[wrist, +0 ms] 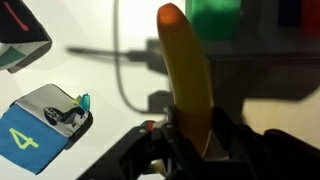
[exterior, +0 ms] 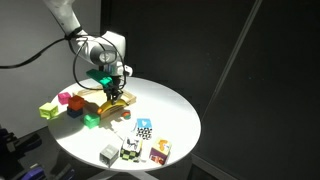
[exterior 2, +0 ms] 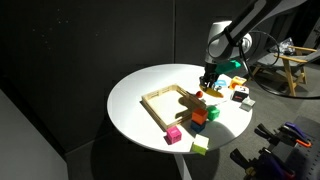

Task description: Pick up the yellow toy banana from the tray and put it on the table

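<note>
gripper (arm bent downward over table) clasps yellow toy banana

Black walls close the room in; a pale pole slants across them, and a wooden armchair sits behind.

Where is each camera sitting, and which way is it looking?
An exterior view: raised beside the large round white table, looking down across it; the robot arm enters from upper left, hand near the shallow light-wood tray.
An exterior view: raised at another side, looking down; the arm enters from upper right.
Wrist view: on the wrist, looking along the hand, shut on the small curved yellow toy banana.
Shared: both exterior views show table, tray, arm and hand.
</note>
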Robot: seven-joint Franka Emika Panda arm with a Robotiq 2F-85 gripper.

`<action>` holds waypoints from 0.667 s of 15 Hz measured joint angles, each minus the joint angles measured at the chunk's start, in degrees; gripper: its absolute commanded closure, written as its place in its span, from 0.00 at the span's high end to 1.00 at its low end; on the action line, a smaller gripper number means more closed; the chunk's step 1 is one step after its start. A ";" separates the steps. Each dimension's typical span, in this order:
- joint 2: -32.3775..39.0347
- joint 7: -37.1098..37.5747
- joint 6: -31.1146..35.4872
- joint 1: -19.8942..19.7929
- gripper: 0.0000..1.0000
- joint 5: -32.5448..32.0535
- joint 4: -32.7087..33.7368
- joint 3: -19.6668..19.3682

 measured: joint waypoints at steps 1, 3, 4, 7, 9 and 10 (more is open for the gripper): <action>0.79 0.01 0.60 0.00 0.16 -0.04 0.02 -0.02; 2.47 0.09 1.95 0.01 0.16 -0.08 0.08 -0.14; 3.32 0.13 2.52 0.01 0.16 -0.09 0.12 -0.26; 5.46 0.13 3.50 0.01 0.16 -0.09 0.28 -0.71; 6.43 0.14 3.97 0.01 0.16 -0.09 0.39 -1.00; 6.81 0.14 4.10 0.01 0.16 -0.09 0.49 -1.17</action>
